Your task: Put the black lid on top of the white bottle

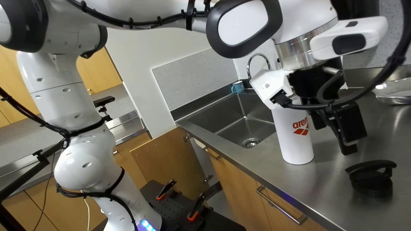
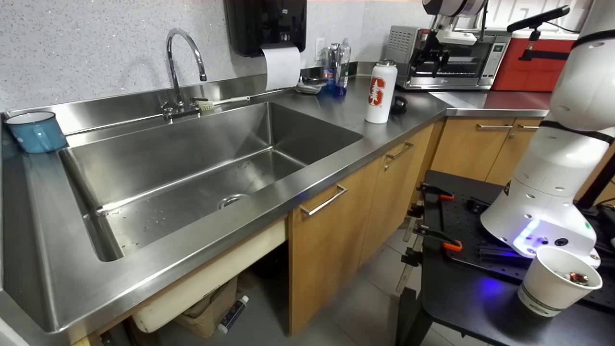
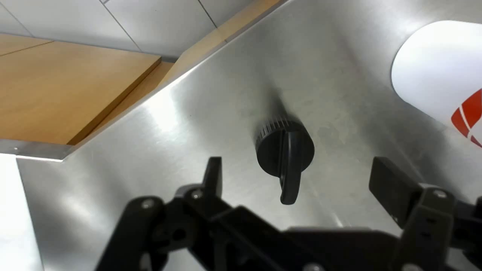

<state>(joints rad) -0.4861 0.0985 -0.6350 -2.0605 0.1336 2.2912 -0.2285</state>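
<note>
Steel counter (image 2: 336, 105): one inset sink (image 2: 310, 137), wooden cupboards (image 2: 336, 245) beneath
White bottle (image 1: 293, 146): one, upright
Black lid (image 1: 371, 184): one, nearby
Gripper (image 3: 296, 174): one, jaws parted

Your arm (image 1: 85, 152) is glossy white, its rounded links dotted with grey oval plugs (image 1: 87, 164) and trimmed with dark joint rims (image 1: 32, 25). Black straps (image 1: 85, 130) bind black cables (image 1: 115, 21) along it. At your wrist runs a silver band (image 1: 298, 48), beside a white rounded handle (image 1: 325, 40) with a black oval inset (image 1: 349, 44). On your base (image 2: 557, 221), a strip of light (image 2: 526, 234) glows blue-violet, with a small green dot (image 2: 587, 225) near it. Your gripper (image 3: 297, 173) is matte black, with blocky fingers (image 3: 393, 190) and pale round screws (image 3: 197, 194).
</note>
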